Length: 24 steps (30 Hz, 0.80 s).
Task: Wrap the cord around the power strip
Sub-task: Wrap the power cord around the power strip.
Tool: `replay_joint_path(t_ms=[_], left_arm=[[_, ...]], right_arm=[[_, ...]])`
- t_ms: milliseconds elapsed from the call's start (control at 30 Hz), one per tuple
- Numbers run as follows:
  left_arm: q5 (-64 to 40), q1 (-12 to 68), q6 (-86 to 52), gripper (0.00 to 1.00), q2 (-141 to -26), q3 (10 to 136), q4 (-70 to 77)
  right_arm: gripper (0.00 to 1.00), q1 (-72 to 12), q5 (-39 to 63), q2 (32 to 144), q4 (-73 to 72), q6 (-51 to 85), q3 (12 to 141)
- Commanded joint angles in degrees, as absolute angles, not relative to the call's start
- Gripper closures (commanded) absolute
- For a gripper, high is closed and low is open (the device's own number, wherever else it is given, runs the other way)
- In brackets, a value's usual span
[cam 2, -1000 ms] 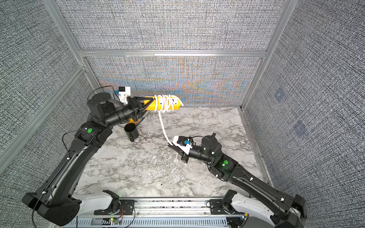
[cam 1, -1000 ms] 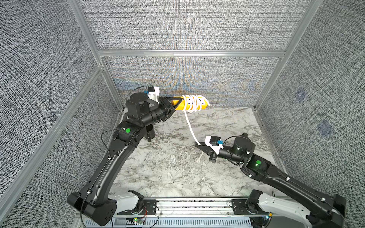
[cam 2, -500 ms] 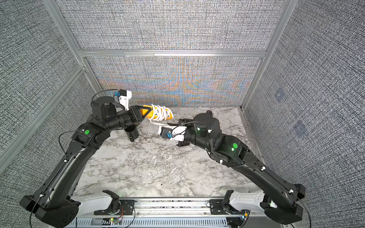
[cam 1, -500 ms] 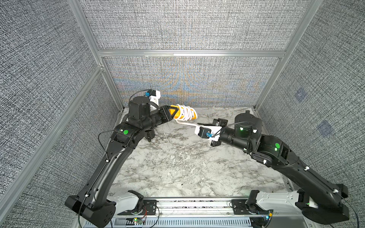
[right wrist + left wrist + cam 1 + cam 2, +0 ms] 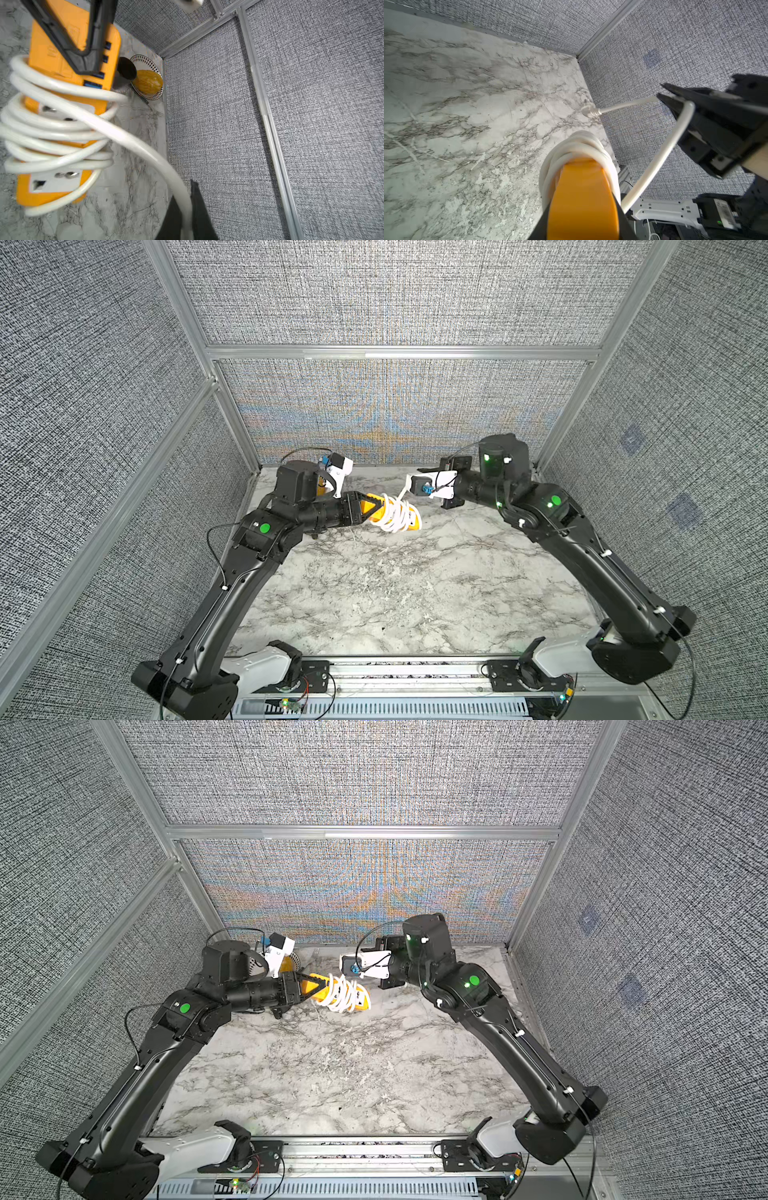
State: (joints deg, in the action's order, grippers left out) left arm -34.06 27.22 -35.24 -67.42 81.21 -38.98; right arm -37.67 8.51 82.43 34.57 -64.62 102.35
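Orange-yellow plastic marks the small rectangular power strip, which sits just below the middle of the frame in both top views, near the back wall. One end is clamped between the closed black fingers of the left gripper. The fingers partly hide that gripped end, and the far end shows past the loops.

The long white round cord is wound around the strip's middle in several loose, overlapping turns. In the right wrist view these turns cover most of one white socket and cross the edge of the other, and a finger partly hides the row of blue USB ports.

From the coil a free stretch of cord rises to the right gripper, whose narrow jaws are pinched on it. In the top views those fingertips are hidden under the white wrist camera housing. Past the grip the cord ends in a small white plug, blurred against the grey-veined marble tabletop.

The strip's free end does not touch the marble. Near the back wall, a round plate with a diamond-patterned rim holds an oval orange-yellow speckled fruit-like thing. A dark round object, too blurred to identify, partly covers both.
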Motion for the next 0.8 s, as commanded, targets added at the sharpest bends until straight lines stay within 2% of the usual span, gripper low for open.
replay_joint_path(t_ms=[0,67,233,467,633,767], left_arm=[[-47.2,27.3,-37.5,1.00,-66.6,79.2,-40.1],[-52.8,27.7,-41.8,1.00,-65.5,77.3,-34.6],[-59.2,28.2,-43.8,1.00,-63.7,75.9,-32.1],[-63.2,28.8,-46.4,1.00,-63.2,75.5,-28.7],[-64.1,29.0,-48.1,1.00,-63.9,76.2,-26.4],[-64.4,29.1,-48.9,1.00,-64.2,76.5,-25.6]], right_arm=[[1.00,-34.1,18.1,85.0,28.3,-63.7,105.1],[1.00,-33.2,22.5,88.1,32.2,-64.9,107.2],[1.00,-30.3,31.4,90.7,34.2,-64.1,105.8],[1.00,-29.2,35.4,89.3,33.3,-62.4,101.3],[0.77,-29.1,35.1,85.5,29.0,-60.0,95.2],[0.62,-29.0,34.7,83.7,27.4,-58.8,92.3]])
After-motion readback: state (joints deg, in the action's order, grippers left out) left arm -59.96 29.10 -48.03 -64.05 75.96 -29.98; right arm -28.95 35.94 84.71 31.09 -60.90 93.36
